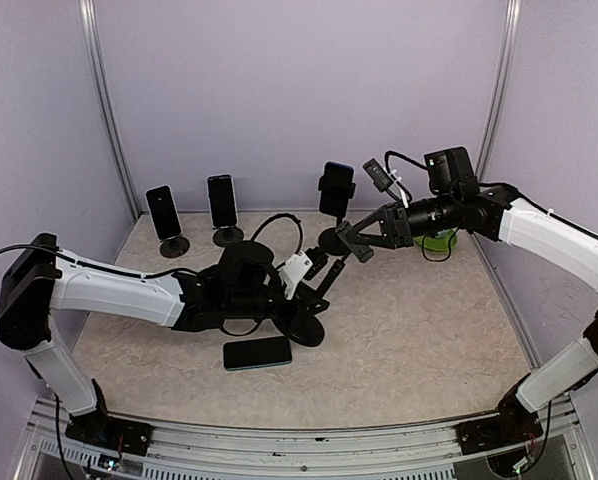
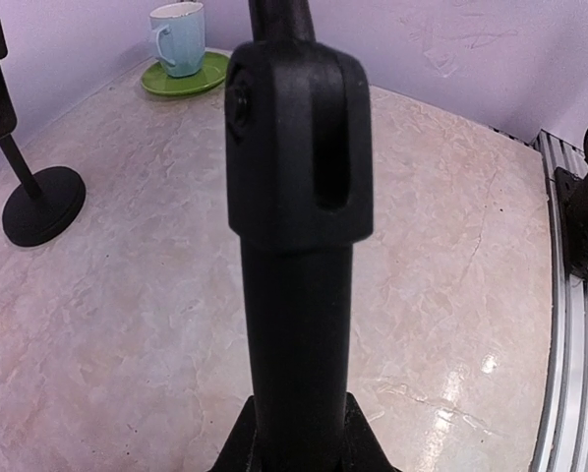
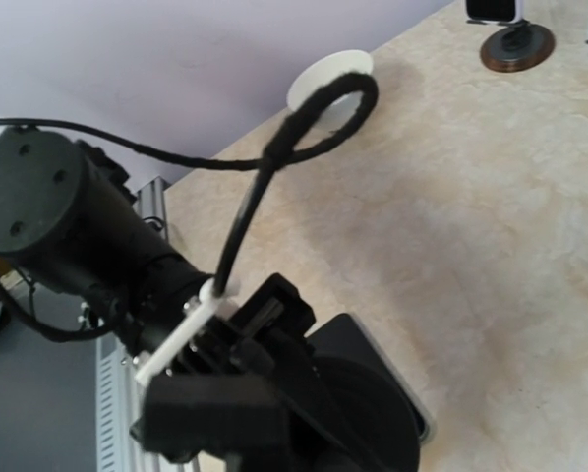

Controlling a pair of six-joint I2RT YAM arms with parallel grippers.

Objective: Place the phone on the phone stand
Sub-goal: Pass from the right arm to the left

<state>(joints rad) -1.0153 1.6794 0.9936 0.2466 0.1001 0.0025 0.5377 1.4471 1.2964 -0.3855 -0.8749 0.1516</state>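
The left gripper (image 2: 299, 447) is clamped on the post (image 2: 299, 295) of the phone stand, low on the shaft, its fingers showing as dark wedges on either side at the bottom of the wrist view. The stand's round base (image 1: 305, 327) is held tilted in the air above the middle of the desk (image 1: 419, 340), a little toward the near edge. The phone (image 1: 257, 353) lies flat and face up on the desk below that base, toward its near-left side; neither arm holds it, and I cannot tell whether it touches the base. The right gripper (image 1: 354, 243) is at the stand's upper end from the right, but whether its fingers are apart or closed there cannot be made out. The main risk, as I judge it, is the pickup: a thin phone flat on the desk, crowded by the base above it, invites a slip or a shove. Letting go of the post carelessly could tip the stand onto it. The looped cable (image 3: 264, 167) on the left arm could snag the stand's head. Toward the far right corner, the cup (image 2: 179, 37) on its saucer (image 2: 188, 79) sits close to the right arm's sweep.
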